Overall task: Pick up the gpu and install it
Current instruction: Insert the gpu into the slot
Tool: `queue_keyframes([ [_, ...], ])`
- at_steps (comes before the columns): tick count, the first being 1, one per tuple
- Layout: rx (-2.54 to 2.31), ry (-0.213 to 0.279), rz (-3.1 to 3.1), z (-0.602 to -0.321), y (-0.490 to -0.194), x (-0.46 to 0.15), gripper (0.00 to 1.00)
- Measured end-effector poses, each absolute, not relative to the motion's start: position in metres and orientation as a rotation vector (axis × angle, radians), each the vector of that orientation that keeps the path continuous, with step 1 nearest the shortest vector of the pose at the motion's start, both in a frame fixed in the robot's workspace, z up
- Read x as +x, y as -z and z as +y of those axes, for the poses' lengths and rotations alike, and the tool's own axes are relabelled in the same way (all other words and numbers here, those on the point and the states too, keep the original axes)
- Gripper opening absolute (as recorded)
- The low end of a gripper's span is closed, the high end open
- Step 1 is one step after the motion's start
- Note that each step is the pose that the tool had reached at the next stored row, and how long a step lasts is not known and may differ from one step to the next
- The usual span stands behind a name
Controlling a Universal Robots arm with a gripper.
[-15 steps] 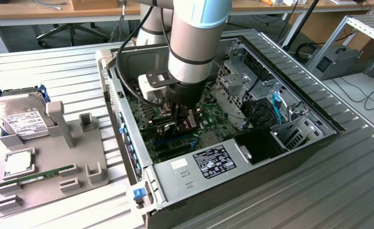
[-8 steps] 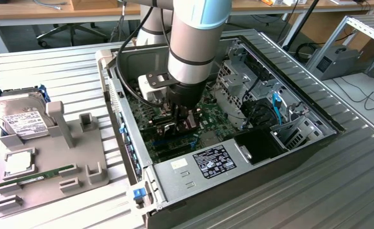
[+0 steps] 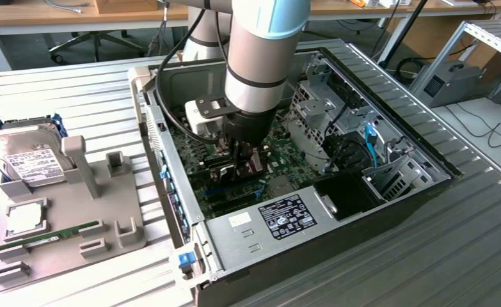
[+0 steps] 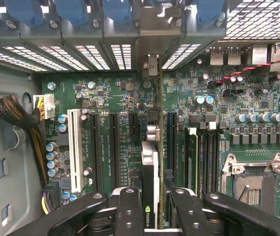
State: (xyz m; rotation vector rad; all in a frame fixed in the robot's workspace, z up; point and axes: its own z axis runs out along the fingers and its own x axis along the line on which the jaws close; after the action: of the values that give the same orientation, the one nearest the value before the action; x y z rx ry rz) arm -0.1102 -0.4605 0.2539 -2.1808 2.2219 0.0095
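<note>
So the black-fingered gripper [image 4: 150, 209] is down inside the open grey metal computer case [image 3: 387, 96], pinching the gpu [image 4: 150, 169], a thin flat dark card with a long silver metal end bracket. The card is held edge-on right above the green motherboard [image 4: 115, 93]. It sits in line with the row of long black expansion slots [image 4: 113, 147], and its bracket end points at the slotted metal rear panel [image 4: 96, 51]. I honestly can't tell if the contacts are in a slot yet. To do this bit well, I'd keep the card dead vertical and parallel to the slot. The bracket should drop into its rear opening as the card goes down, and the push should be straight down and even, no rocking. The sleeved brown cable bundle [image 4: 17, 113] is well off to the side, so it's no bother.
</note>
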Motion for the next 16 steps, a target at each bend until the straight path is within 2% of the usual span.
queue_keyframes([
  [16,-2.181,-0.010,2.222,-0.4605,-0.2521,-0.1102,0.27],
])
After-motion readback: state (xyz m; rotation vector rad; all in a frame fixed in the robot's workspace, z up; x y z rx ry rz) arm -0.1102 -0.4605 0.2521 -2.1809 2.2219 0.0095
